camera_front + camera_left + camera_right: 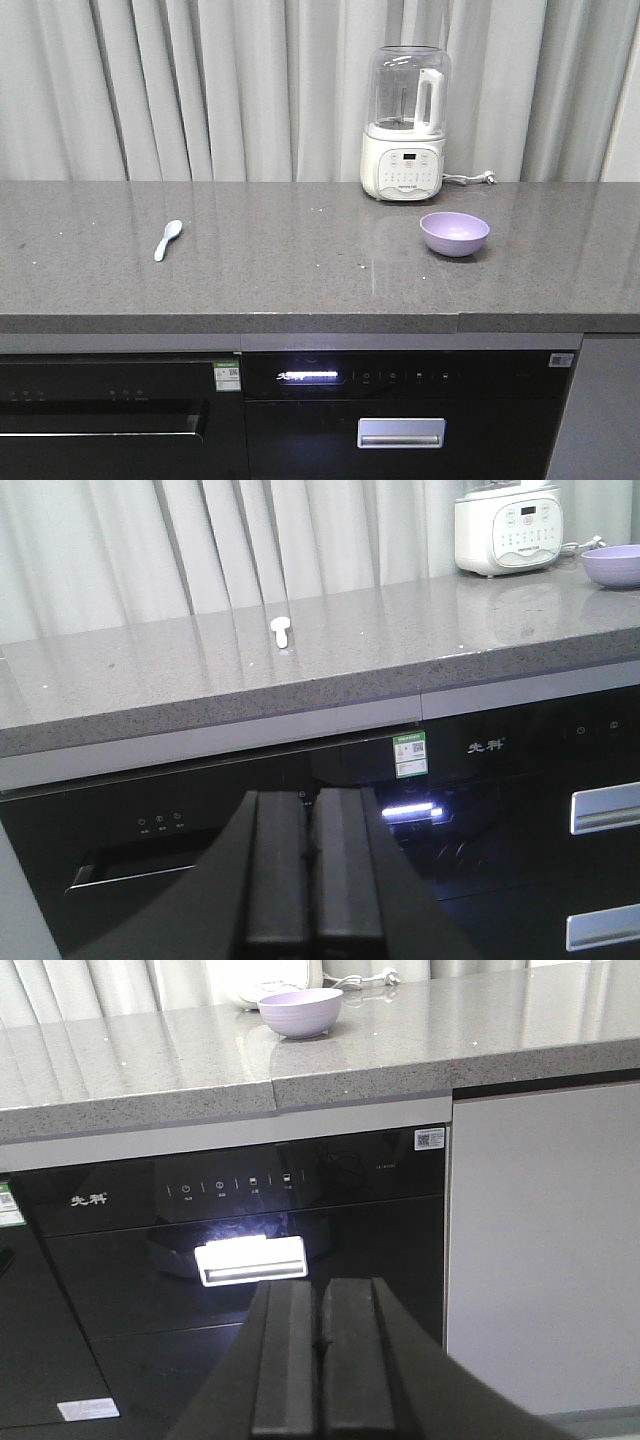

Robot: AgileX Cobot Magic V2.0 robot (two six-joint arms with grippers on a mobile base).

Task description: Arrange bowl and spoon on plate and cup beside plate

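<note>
Two tools sit low before dark appliance fronts [250, 1230], beneath the tabletop [300, 280]. Our left tool [310, 815] and right tool [318, 1300] are both pressed closed, holding nothing. The lavender bowl [454, 233] stands at the right near a blender [404, 125]; the spoon [167, 240] lies well apart at the left. We see no plate or cup. We should lift clear of the edge, then open before reaching.

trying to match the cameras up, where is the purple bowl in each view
Front view: bowl right of centre, in front of the white blender.
Left wrist: bowl cut off by the upper right edge, blender to its left.
Right wrist: bowl top, left of centre, blender base behind it.
Shared landmark: the blender.
</note>
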